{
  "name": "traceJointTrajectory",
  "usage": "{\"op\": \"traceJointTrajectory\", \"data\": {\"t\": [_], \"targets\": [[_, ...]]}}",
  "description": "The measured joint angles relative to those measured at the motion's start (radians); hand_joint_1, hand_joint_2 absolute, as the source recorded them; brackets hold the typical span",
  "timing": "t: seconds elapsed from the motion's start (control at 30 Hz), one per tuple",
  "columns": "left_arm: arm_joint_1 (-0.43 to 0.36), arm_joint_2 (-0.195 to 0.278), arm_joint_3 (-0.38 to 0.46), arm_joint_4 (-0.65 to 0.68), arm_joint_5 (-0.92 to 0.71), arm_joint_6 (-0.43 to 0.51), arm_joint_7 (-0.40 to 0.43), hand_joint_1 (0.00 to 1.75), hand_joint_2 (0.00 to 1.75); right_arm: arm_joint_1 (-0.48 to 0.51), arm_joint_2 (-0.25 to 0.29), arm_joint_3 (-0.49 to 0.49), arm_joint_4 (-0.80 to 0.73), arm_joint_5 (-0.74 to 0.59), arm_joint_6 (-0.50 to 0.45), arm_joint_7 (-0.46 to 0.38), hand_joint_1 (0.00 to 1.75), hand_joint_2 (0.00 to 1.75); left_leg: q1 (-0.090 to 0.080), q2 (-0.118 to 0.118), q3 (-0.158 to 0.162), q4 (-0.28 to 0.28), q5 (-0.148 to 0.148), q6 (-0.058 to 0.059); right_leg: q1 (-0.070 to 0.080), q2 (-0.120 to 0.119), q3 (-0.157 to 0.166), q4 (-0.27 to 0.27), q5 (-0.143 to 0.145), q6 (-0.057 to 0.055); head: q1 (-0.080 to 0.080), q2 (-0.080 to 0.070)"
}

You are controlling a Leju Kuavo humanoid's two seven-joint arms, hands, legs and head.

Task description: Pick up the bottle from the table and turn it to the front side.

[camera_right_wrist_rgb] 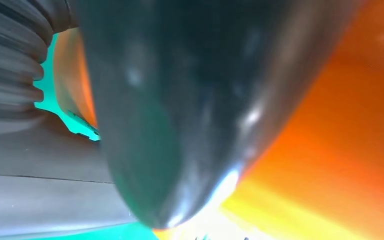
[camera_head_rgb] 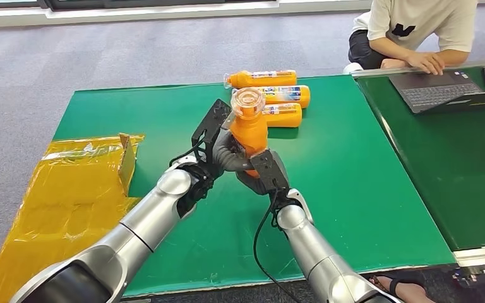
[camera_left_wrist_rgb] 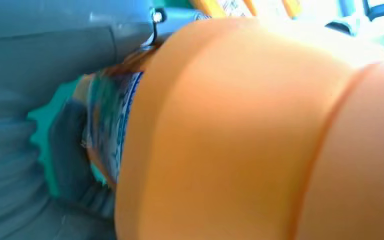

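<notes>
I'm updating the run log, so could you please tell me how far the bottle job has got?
Pickup looks done: the orange bottle is off the green table, upright. In hand: left hand and right hand both grip it. Left: turning its label to the front.

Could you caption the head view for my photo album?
Both silver-armed hands, left and right, hold an orange plastic bottle upright above the green table.

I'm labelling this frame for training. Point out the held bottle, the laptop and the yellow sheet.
held bottle (camera_head_rgb: 250,129): head view, on its orange body below the cap.
laptop (camera_head_rgb: 439,93): head view, on its keyboard.
yellow sheet (camera_head_rgb: 69,202): head view, on its flat middle.
</notes>
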Motion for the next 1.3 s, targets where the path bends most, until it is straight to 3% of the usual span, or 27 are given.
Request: {"op": "traceJointTrajectory", "data": {"t": [0.27, 0.33, 0.37, 0.47, 0.5, 0.7, 1.03, 1.17, 1.27, 1.3], "targets": [[-0.016, 0.008, -0.067, 0.013, 0.11, 0.021, 0.0, 0.0, 1.75, 0.004, 0.001, 0.0, 0.0, -0.007, -0.003, 0.001, 1.75, 1.75, 0.0, 0.001, 0.0, 0.0, 0.0, 0.0, 0.0, 0.001, -0.001, 0.0, 0.0, 0.0, 0.0, 0.0], [-0.02, 0.008, -0.076, 0.017, 0.12, 0.021, 0.0, 0.1, 1.75, 0.004, 0.001, 0.0, 0.0, -0.008, -0.003, 0.001, 1.75, 1.75, 0.0, 0.001, 0.0, 0.0, 0.0, 0.0, 0.0, 0.001, -0.001, 0.0, 0.0, 0.0, 0.0, 0.0], [-0.022, 0.008, -0.082, 0.018, 0.125, 0.021, 0.0, 0.33, 1.75, 0.004, 0.001, 0.0, 0.0, -0.009, -0.004, 0.001, 1.75, 1.75, 0.0, 0.001, 0.0, 0.0, 0.0, 0.0, 0.0, 0.001, -0.001, 0.0, 0.0, 0.0, 0.0, 0.0], [-0.033, 0.013, -0.115, 0.02, 0.158, 0.024, -0.003, 1.54, 1.75, 0.005, 0.001, 0.0, 0.0, -0.012, -0.007, 0.0, 1.75, 1.75, 0.0, 0.001, 0.0, 0.0, 0.0, 0.0, 0.0, 0.001, -0.001, 0.0, 0.001, 0.0, 0.0, 0.0], [-0.038, 0.016, -0.129, 0.021, 0.174, 0.026, -0.005, 1.75, 1.75, 0.005, 0.001, 0.0, 0.0, -0.013, -0.008, 0.0, 1.75, 1.75, 0.0, 0.001, 0.0, 0.0, 0.0, 0.0, 0.0, 0.001, -0.001, 0.0, 0.001, 0.0, 0.0, 0.0], [-0.072, 0.025, -0.221, 0.039, 0.248, 0.038, -0.036, 1.75, 1.75, 0.004, 0.001, -0.001, 0.007, -0.009, -0.017, -0.004, 1.75, 1.75, 0.0, 0.002, 0.0, 0.0, 0.0, 0.0, 0.0, 0.002, -0.001, 0.0, 0.001, 0.0, 0.0, 0.0], [-0.099, 0.025, -0.278, 0.075, 0.242, 0.049, -0.09, 1.75, 1.75, -0.001, 0.001, -0.004, 0.015, 0.005, -0.024, -0.009, 1.75, 1.75, 0.0, 0.003, 0.0, 0.0, 0.0, 0.0, 0.0, 0.002, -0.001, 0.0, 0.002, 0.0, 0.0, 0.0], [-0.101, 0.025, -0.28, 0.077, 0.219, 0.063, -0.103, 1.75, 1.75, -0.014, 0.002, -0.01, 0.028, 0.017, -0.025, -0.016, 0.0, 1.75, 0.0, 0.003, 0.0, 0.0, 0.0, 0.0, 0.0, 0.002, -0.001, 0.0, 0.002, 0.0, 0.0, 0.0], [-0.104, 0.025, -0.28, 0.077, 0.203, 0.069, -0.106, 1.75, 1.75, -0.019, 0.004, -0.012, 0.035, 0.022, -0.033, -0.016, 0.0, 1.75, 0.0, 0.003, 0.0, 0.0, 0.0, 0.0, 0.0, 0.002, -0.001, 0.0, 0.002, 0.0, 0.0, 0.0], [-0.105, 0.025, -0.28, 0.077, 0.197, 0.071, -0.106, 1.75, 1.75, -0.02, 0.005, -0.012, 0.036, 0.023, -0.037, -0.016, 0.0, 1.31, 0.0, 0.003, 0.0, 0.0, 0.0, 0.0, 0.0, 0.002, -0.001, 0.0, 0.002, 0.0, 0.0, 0.0]]}}
